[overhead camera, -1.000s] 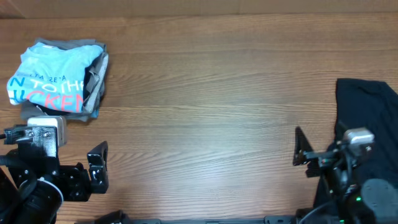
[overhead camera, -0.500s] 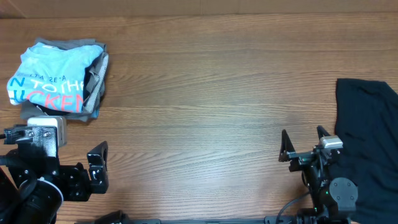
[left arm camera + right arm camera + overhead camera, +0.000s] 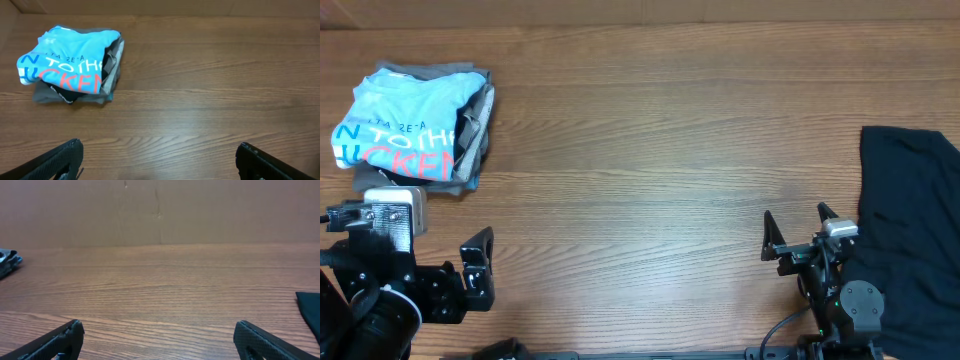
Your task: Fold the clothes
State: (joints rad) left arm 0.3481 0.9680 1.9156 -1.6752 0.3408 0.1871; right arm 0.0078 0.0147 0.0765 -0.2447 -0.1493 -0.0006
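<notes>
Folded sky-blue printed T-shirt [image 3: 408, 125] far left on wooden bench [image 3: 640, 150], black garment [image 3: 910, 220] right, left gripper [image 3: 159, 150] and right gripper [image 3: 795, 220] released, empty.

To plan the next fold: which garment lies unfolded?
The black garment at the right edge, spread loose; the sky-blue shirt at left is already folded.

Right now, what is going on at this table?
Two robot arms are folding clothes, but neither holds anything: the left gripper and the right gripper are open above the table. A folded stack with a sky-blue T-shirt on top lies far left. A black garment lies at the right edge, seemingly unfolded.
</notes>
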